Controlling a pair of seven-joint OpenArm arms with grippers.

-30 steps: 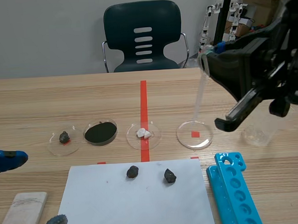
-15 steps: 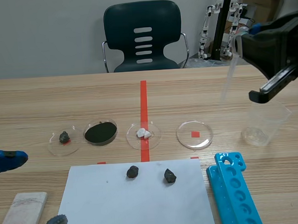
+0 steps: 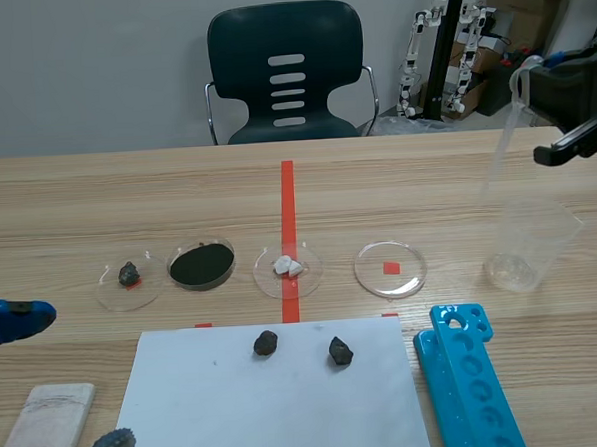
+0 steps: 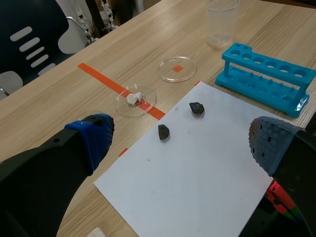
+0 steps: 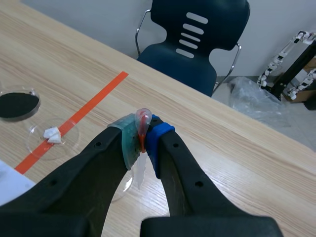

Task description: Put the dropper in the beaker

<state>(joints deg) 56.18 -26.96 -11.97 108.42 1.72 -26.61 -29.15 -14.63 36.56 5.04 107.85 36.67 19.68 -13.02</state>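
Right tool (image 5: 142, 140) swings the dropper (image 3: 504, 138) rightward
Clamped on it, the tool now hangs above the beaker (image 3: 528, 246); left tool (image 4: 180, 140) gapes open.

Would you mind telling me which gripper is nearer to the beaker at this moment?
Right. The right gripper holds the dropper raised close by the beaker; the left gripper is open, far off on the opposite side.

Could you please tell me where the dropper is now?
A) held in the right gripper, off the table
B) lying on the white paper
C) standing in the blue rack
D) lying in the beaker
A: the right gripper is shut on the dropper, its tip not yet in the beaker.
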